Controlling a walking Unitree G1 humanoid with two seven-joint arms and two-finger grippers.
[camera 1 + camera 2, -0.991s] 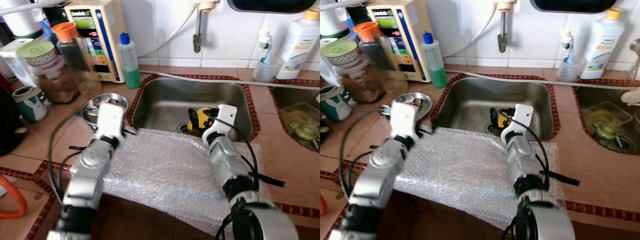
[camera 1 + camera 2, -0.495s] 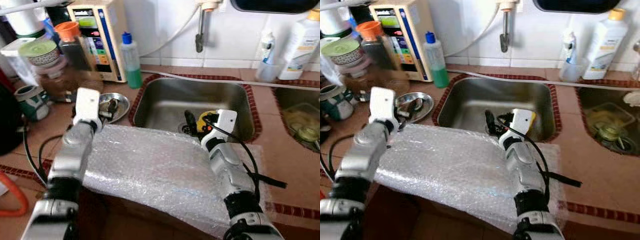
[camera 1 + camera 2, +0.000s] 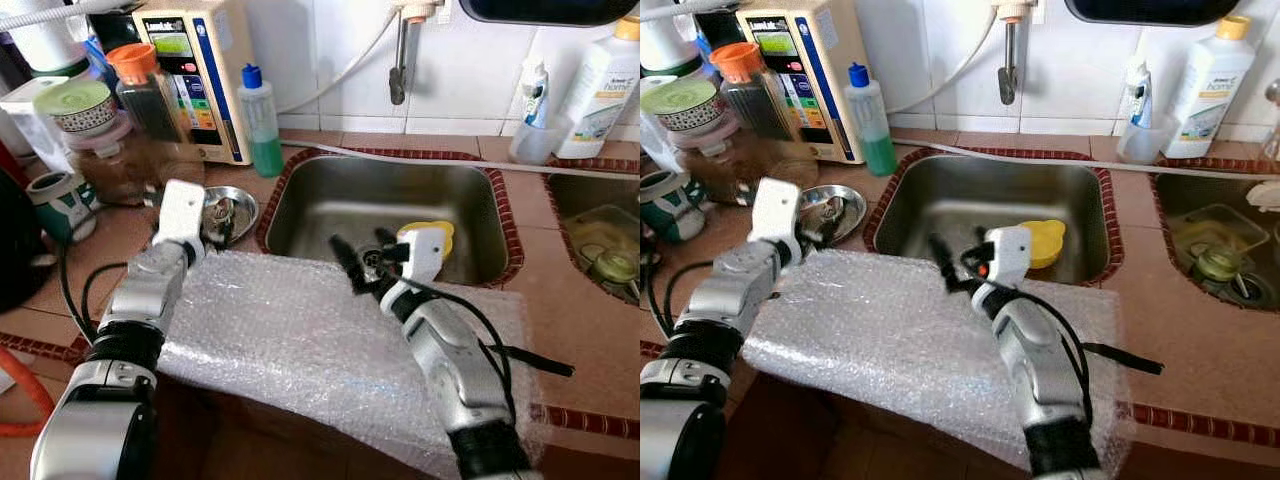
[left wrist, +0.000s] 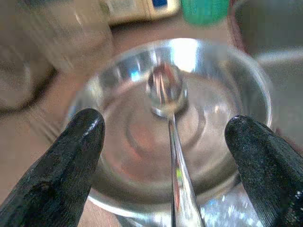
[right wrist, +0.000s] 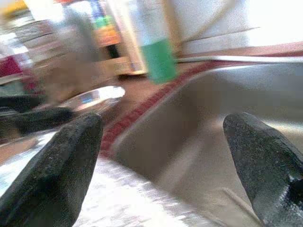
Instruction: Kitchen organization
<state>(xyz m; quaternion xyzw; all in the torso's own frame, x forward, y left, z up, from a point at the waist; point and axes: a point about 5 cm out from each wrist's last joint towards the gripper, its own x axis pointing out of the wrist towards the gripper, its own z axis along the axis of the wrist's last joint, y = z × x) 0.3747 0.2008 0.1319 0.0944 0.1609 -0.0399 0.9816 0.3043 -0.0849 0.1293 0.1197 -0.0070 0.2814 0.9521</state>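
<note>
A sheet of bubble wrap (image 3: 320,340) lay over the front edge of the tiled surface (image 3: 560,330), reaching the near rim of the stainless sink (image 3: 330,205). A yellow plastic bowl-like item (image 3: 440,232) sat in the sink basin near the drain.

The left gripper (image 4: 165,156) was poised just above a small steel bowl (image 4: 213,142) standing left of the sink, its fingers (image 4: 71,156) spread wide apart with nothing between them; a metal spoon (image 4: 177,165) rested inside the bowl.

The right gripper (image 5: 161,156) was held over the sink's near-left corner, above the far edge of the bubble wrap, angled toward the left, its fingers (image 5: 61,161) also wide apart and empty.

Behind the bowl stood a green bottle with a blue cap (image 3: 260,125), a white appliance (image 3: 195,70), and several jars (image 3: 110,150). A white detergent bottle (image 3: 600,85) stood at the back right.
</note>
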